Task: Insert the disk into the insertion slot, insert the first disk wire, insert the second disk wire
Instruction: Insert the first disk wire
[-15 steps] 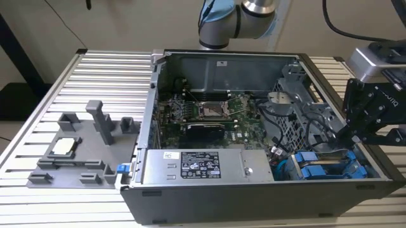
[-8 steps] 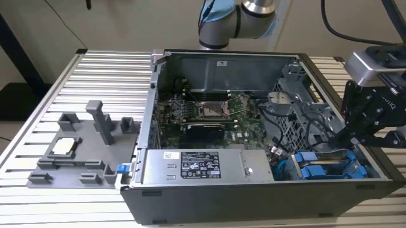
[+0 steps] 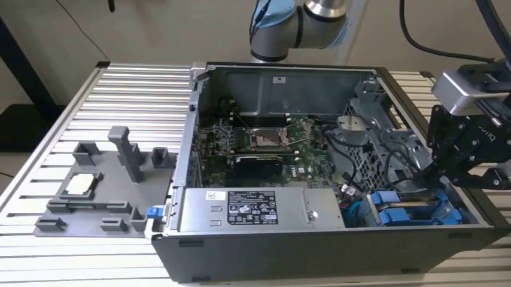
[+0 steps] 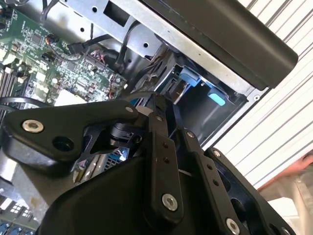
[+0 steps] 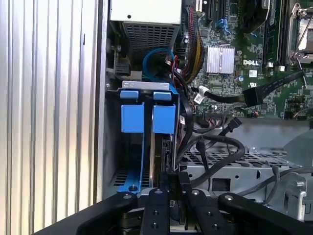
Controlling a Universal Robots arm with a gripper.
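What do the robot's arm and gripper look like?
The arm has rounded silver-grey joints with a light blue cap. The gripper is black, built from bolted linkage bars with silver screw heads, with white lettering on its body. A grey box sits above it, and black cables hang nearby.

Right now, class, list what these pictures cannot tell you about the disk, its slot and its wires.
1. First wrist view: the gripper covers the near end of the disk in the insertion slot, hiding whether wires are plugged in.
2. Exterior view: the case wall hides how deep the disk sits.
3. Second wrist view: the gripper blocks most of the drive cage.
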